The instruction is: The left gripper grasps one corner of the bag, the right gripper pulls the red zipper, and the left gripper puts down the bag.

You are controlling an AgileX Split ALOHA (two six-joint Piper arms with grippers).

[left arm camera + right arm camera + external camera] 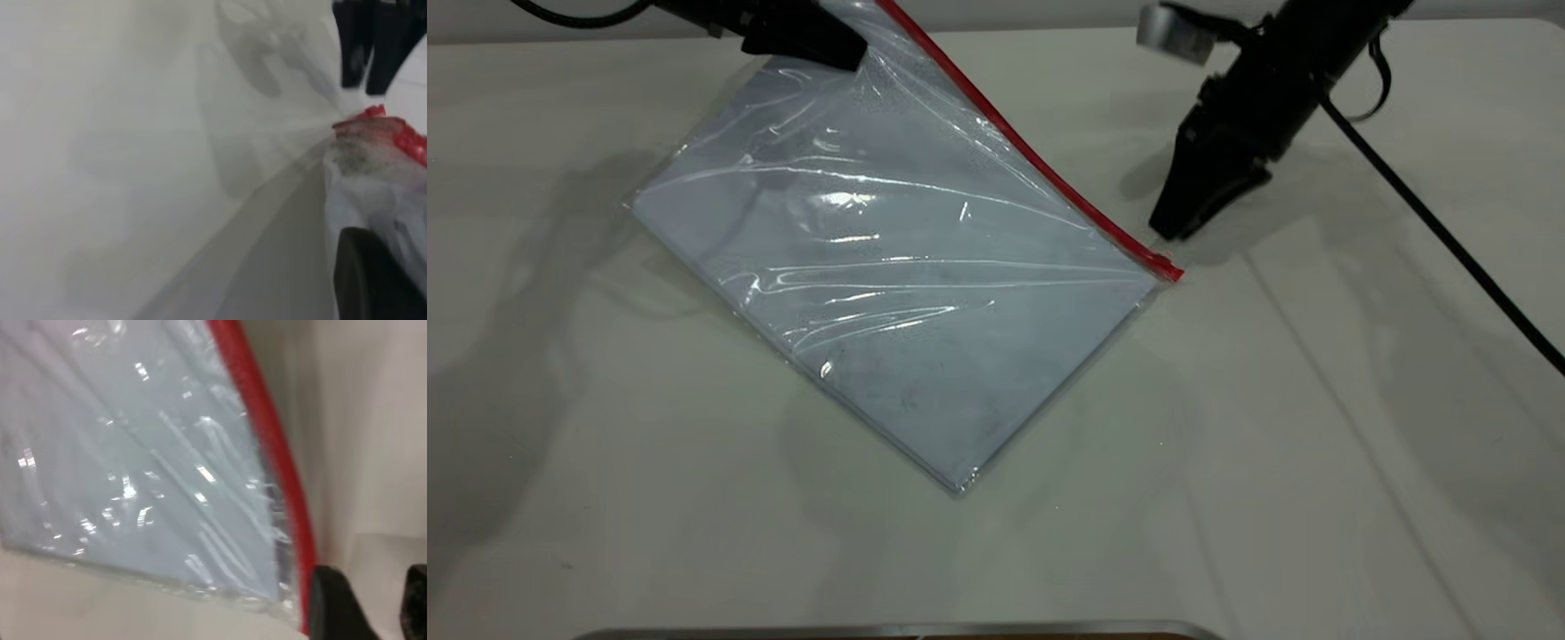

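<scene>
Gripping the bag's (pixel 889 293) frame-cropped top corner, left hand (pixel 805 36); right hand (pixel 1183 218) slightly parted beside red zipper (pixel 1032 151)

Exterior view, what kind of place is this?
Probably a robot lab bench: a plain white table, two black arms, left end effector holding a bag of paper, right end effector nearby.

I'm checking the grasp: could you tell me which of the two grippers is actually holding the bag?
The left gripper pinches the bag's raised top corner; the right gripper hangs beside the red zipper, apart.
</scene>
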